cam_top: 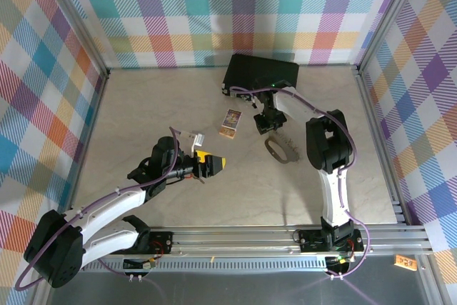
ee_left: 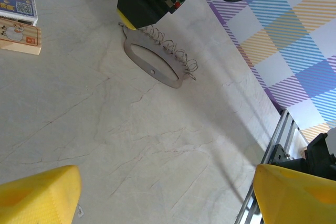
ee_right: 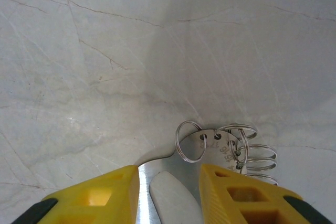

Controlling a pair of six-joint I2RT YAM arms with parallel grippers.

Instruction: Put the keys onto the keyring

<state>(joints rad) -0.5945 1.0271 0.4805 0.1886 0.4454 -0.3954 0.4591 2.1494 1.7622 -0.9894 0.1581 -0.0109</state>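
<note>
Keyring (cam_top: 275, 151) first: you have it lying flat on the pale table (cam_top: 143, 105), a little right of centre, with a row of small wire rings (ee_left: 173, 52) strung along one side. It is a grey oval loop, and its far end points toward the back of the table.

Your right gripper (cam_top: 265, 129) stands over that far end, pointing down at it. In the right wrist view the loop (ee_right: 144, 188) runs up between the yellow fingers (ee_right: 105, 195), which stand partly apart, one on each side of the metal. The left finger sits right at the loop's outer edge and the other overlaps its ringed side. You cannot tell from here whether the pads are actually pressing on it.

Your left gripper (cam_top: 212, 164) hangs some way up over bare table, well apart from the loop and to its left. Its jaws are spread wide with nothing between them, and its camera looks across at the loop (ee_left: 157, 73) and the right gripper (ee_left: 135, 18) on it.

Beyond that, a small printed card (cam_top: 230, 123) lies just left of the right gripper. A black case (cam_top: 260, 73) sits behind it, near the checked back wall (cam_top: 235, 5).
</note>
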